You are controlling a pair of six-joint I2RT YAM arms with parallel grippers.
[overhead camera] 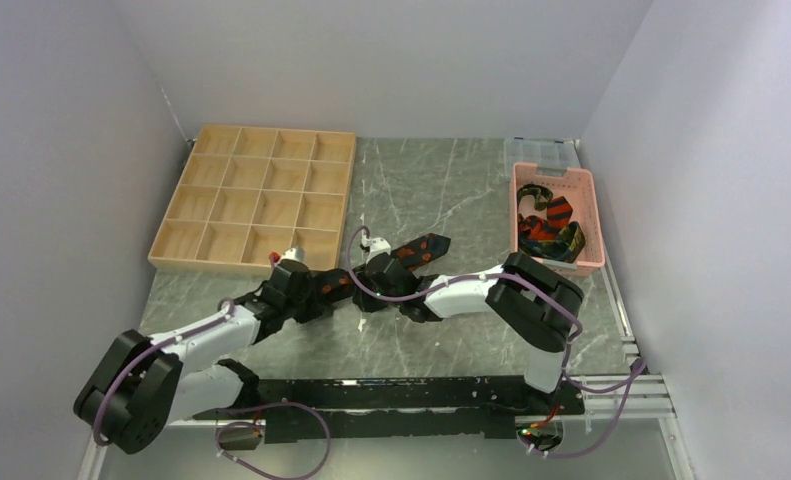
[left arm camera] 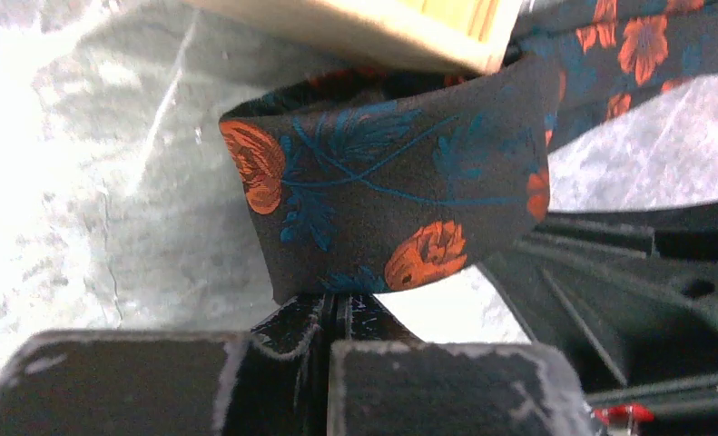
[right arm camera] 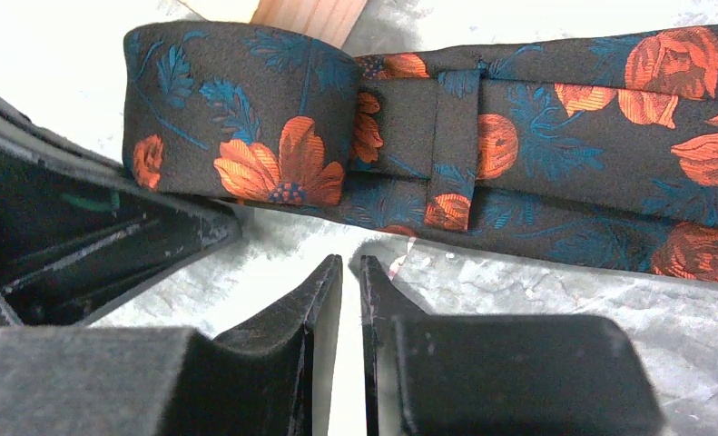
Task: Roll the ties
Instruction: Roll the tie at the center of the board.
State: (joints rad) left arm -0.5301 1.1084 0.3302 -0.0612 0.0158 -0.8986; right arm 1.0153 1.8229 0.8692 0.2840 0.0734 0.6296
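A black tie with orange flowers and teal leaves [overhead camera: 416,250] lies on the table in front of the wooden tray. Its narrow end is folded into a loop [left arm camera: 382,200]. My left gripper [left arm camera: 337,304] is shut on the lower edge of that loop and holds it upright; it also shows in the top view [overhead camera: 323,285]. My right gripper [right arm camera: 350,263] is just in front of the tie [right arm camera: 536,154], jaws almost together with nothing between them, close to the left gripper [overhead camera: 373,272]. More ties [overhead camera: 549,225] lie in the pink basket.
A wooden compartment tray [overhead camera: 256,195] stands at the back left; its corner [left arm camera: 382,27] is right behind the loop. The pink slotted basket [overhead camera: 591,215] sits at the back right, with a clear plastic box [overhead camera: 541,152] behind it. Walls close in on both sides.
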